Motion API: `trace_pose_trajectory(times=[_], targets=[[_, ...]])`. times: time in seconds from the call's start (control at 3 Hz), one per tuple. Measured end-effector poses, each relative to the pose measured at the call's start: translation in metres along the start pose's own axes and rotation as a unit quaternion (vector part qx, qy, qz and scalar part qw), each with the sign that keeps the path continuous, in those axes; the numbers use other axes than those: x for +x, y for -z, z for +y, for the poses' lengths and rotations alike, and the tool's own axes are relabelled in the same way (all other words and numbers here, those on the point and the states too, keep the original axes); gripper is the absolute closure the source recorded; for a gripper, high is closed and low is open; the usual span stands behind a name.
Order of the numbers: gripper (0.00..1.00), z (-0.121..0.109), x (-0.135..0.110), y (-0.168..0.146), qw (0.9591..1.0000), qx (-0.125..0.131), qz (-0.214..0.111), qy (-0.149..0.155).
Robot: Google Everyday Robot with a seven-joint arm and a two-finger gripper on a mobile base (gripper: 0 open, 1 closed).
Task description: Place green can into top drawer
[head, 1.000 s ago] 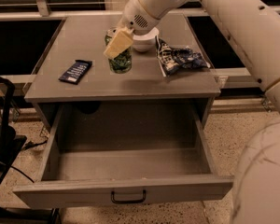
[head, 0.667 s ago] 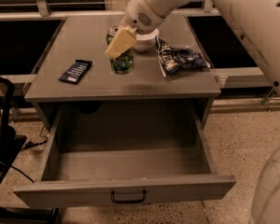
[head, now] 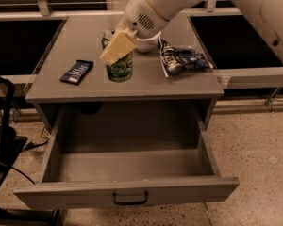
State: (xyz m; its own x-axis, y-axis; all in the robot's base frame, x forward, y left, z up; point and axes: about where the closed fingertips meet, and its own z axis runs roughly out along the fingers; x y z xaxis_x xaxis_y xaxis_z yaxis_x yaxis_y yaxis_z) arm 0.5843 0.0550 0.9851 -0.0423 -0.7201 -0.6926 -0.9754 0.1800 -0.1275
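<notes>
The green can (head: pixel 120 68) is held upright above the grey cabinet top (head: pixel 85 46), left of centre. My gripper (head: pixel 112 50) comes down from the upper right and sits right at the can's upper half, its cream-coloured tip covering the can's silver top. The can is lifted off the surface. Below, the top drawer (head: pixel 127 191) is pulled fully out, its grey inside bare, with the black handle (head: pixel 130 199) at the centre of the front panel.
A white bowl (head: pixel 147 44) sits just behind the can, partly hidden by my arm. A crumpled dark blue snack bag (head: pixel 181 60) lies to the right, and a dark blue bar (head: pixel 77 72) to the left. A black stand (head: pixel 4 126) is at the far left on the floor.
My gripper has moved slightly higher and leftward with the can. The large arm segment at the right has swung out of view. The can has moved toward the front; the drawer has not moved.
</notes>
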Motion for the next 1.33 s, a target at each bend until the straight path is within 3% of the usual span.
trace_pose_trajectory(times=[0.33, 0.67, 1.33], targets=[[1.0, 0.013, -0.011, 0.013, 0.9999, 0.001, -0.007, 0.01], [1.0, 0.039, -0.02, 0.026, 0.9995, 0.0, -0.024, 0.021], [1.0, 0.076, -0.006, 0.007, 0.9952, 0.018, -0.089, 0.038]])
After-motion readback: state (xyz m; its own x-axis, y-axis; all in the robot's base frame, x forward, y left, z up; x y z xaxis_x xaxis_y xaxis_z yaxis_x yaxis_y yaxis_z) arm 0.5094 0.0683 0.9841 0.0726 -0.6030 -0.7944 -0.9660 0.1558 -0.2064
